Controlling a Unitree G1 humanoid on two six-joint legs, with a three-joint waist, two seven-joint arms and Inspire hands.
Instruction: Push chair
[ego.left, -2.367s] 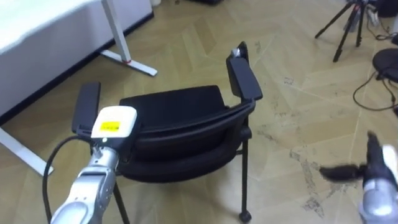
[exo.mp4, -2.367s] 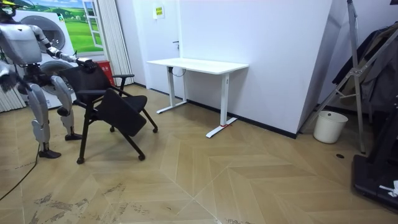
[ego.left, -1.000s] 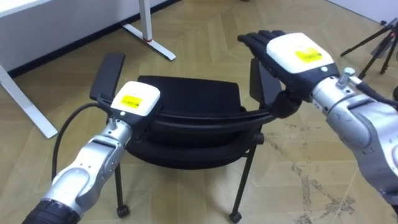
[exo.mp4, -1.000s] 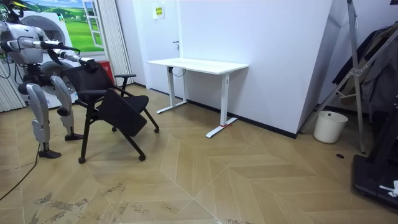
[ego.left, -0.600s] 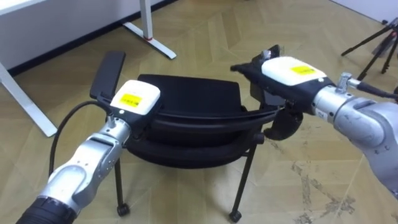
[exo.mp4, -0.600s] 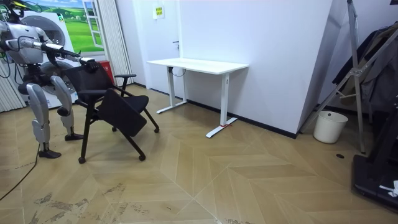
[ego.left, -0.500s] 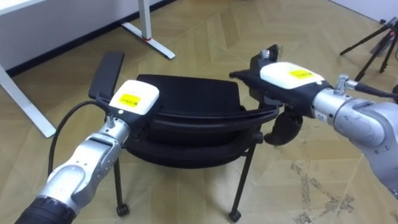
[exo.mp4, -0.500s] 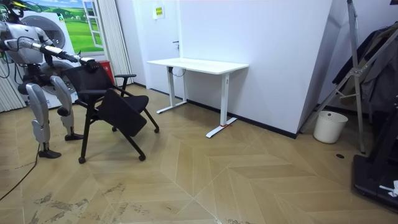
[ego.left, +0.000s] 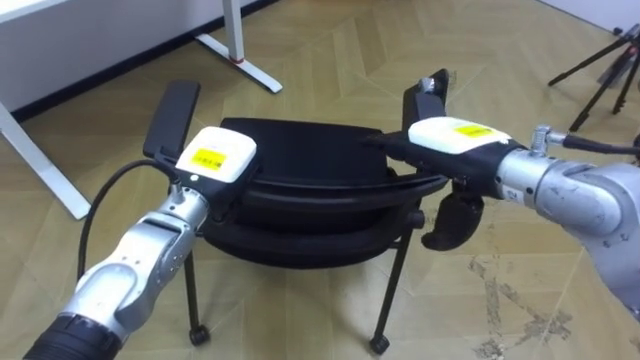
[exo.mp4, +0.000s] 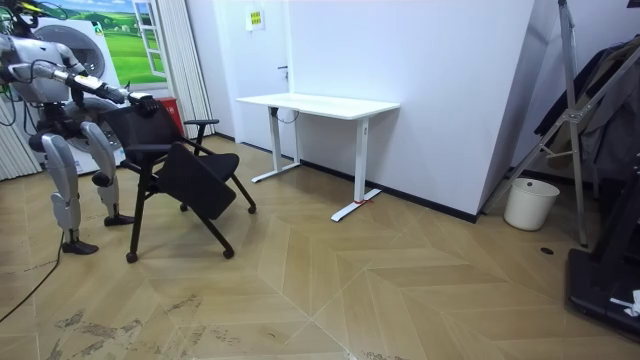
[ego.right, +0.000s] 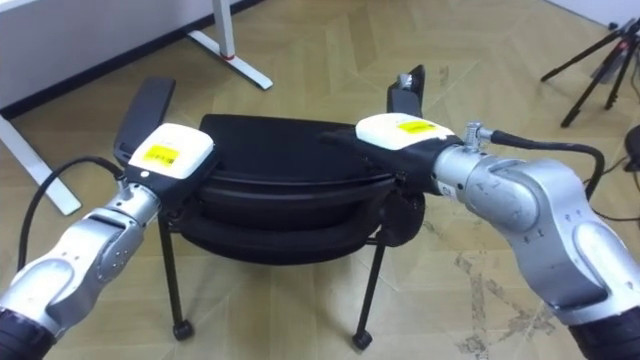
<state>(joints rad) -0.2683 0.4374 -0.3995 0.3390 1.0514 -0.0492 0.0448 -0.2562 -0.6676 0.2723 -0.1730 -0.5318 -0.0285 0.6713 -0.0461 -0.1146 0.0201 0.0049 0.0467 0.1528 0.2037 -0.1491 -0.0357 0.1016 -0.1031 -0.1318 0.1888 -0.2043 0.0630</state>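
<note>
Ahead of the robot, the chair (ego.left: 300, 150) faces away, backrest (ego.left: 310, 192) crosswise.

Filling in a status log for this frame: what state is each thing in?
chair: upright on the floor, backrest toward the robot.
left hand: gripping the backrest's left end.
right hand: open, fingers over the backrest's right end.
desk: standing by the wall.
bucket: upright.

on chair (ego.left: 300, 155) back: left hand (ego.left: 215, 160) left, right hand (ego.left: 455, 135) right | desk (ego.left: 80, 30) beyond
</note>
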